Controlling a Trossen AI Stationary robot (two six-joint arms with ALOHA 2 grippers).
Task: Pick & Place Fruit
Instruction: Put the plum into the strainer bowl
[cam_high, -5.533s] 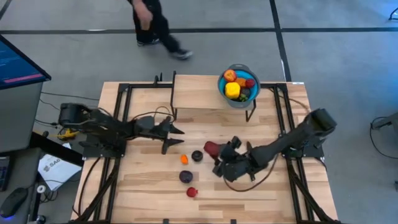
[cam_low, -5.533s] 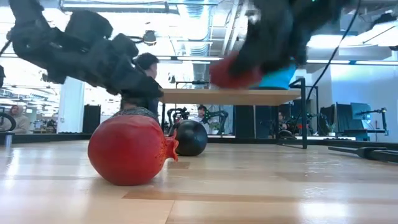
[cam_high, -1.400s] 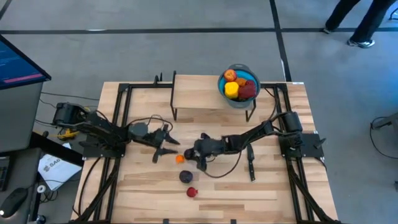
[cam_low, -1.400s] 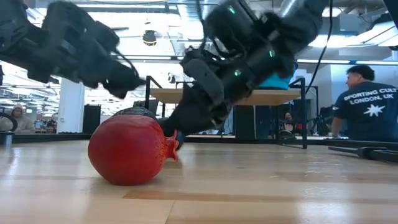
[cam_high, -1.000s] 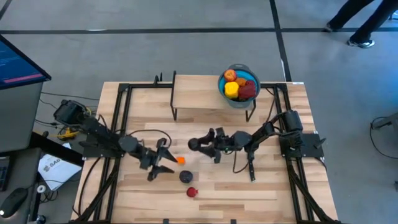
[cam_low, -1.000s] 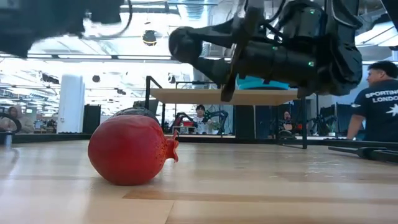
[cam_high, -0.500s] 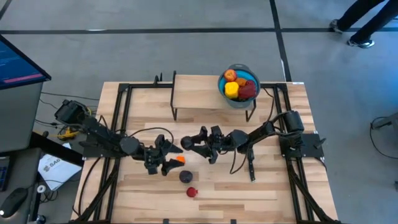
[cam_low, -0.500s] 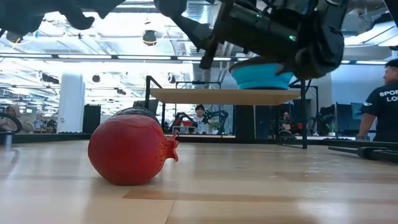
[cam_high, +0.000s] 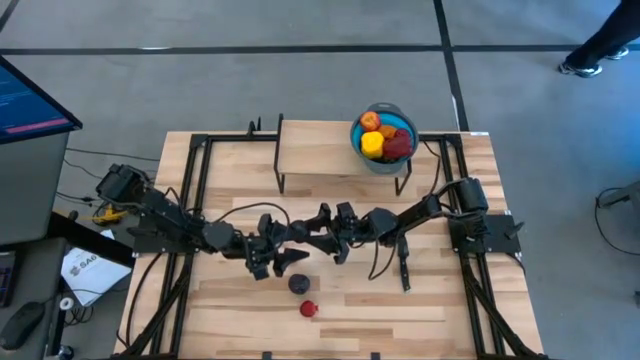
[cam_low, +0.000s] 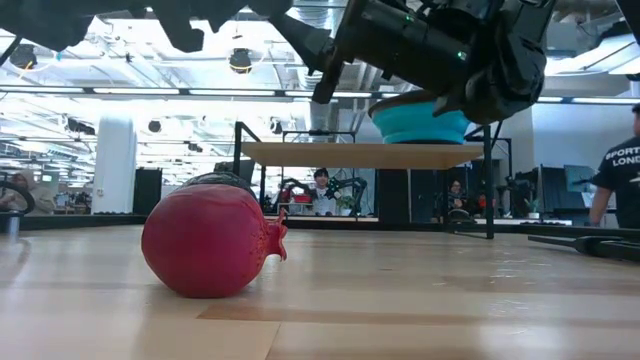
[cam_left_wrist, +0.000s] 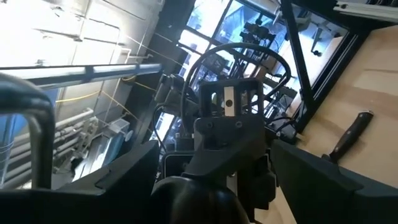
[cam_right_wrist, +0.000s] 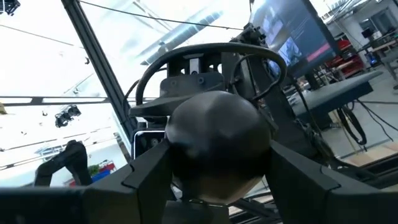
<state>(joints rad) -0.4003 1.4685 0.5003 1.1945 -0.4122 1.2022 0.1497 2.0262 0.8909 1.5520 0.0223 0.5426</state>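
Counting from the near edge, I find two fruits loose on the worktop (cam_high: 230, 310): a red one (cam_low: 208, 241) closest, and a purple one (cam_high: 298, 284) just behind it, apart from it. One slim black knife (cam_high: 403, 268) lies off to my right side, well clear of both.

Above the middle of the worktop my two tools meet nose to nose. My left tool (cam_high: 280, 258) hangs high above the worktop, its fingers (cam_left_wrist: 118, 174) spread wide, gripping nothing. My right tool (cam_high: 303, 232) is clamped on a third fruit, a dark fruit (cam_right_wrist: 214, 137), round and pinched between both fingers, lifted off the wood. That dark fruit sits in the gap between my left tool's spread fingers; I cannot tell if they touch it.

Farther back stands one raised shelf (cam_high: 315, 148), and at its right end one blue bowl (cam_high: 384, 166). In it at least three fruits show: one orange-red (cam_high: 370, 121), one yellow (cam_high: 373, 144) and one red (cam_high: 398, 146), packed against each other.
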